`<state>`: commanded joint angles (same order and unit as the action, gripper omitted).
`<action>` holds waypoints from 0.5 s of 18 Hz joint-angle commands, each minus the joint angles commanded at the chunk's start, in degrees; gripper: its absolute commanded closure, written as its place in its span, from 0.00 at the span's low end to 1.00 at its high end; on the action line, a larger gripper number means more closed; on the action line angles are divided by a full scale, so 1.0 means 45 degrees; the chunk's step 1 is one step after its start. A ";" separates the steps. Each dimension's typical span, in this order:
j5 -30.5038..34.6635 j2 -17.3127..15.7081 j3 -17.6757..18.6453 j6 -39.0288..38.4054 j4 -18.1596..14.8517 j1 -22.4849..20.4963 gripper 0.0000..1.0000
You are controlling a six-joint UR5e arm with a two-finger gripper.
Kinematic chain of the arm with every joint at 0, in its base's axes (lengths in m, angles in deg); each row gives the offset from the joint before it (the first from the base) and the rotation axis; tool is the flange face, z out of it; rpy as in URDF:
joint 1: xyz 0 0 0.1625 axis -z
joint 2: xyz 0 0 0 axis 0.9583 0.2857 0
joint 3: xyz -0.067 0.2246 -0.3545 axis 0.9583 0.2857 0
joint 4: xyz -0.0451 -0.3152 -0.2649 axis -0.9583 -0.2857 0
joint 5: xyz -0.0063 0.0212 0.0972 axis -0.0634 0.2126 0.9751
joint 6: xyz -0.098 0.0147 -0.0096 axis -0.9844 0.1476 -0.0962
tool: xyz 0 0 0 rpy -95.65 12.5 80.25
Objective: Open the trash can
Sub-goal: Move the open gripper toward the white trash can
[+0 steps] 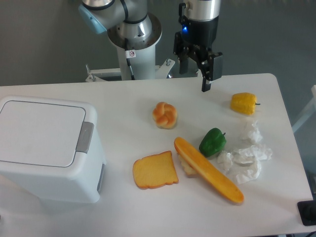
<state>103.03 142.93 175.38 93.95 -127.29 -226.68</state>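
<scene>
Large white boxy plastic trash can (47, 148) is sitting at the table's left front, flat lid down and lying flush, grey rectangular push-latch (85, 137) facing the table's middle. Looks rigid, light and smooth, so it's probably going to slide if shoved sideways; pressing straight down on the latch looks like the right contact, no grasp needed. Black two-finger gripper (203, 74) is hovering well apart at the table's far edge, holding nothing; its jaws are parted. Right of the can: knotted orange bun (165, 115), toast slice (155, 170), long baguette (208, 170), green pepper (213, 141), crumpled white paper (245, 155), yellow pepper (243, 102). All are lying low, so a raised approach is looking unobstructed
</scene>
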 joint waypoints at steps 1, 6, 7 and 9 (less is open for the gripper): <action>0.0000 0.0019 0.0000 -0.0155 0.0000 0.0000 0.00; -0.0019 0.0039 -0.0078 -0.0566 0.0000 0.0137 0.00; -0.0039 0.0058 -0.0059 -0.0586 0.0000 0.0156 0.00; -0.0136 0.0137 -0.0078 -0.0586 0.0000 0.0195 0.00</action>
<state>102.42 143.54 175.02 91.32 -127.29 -225.80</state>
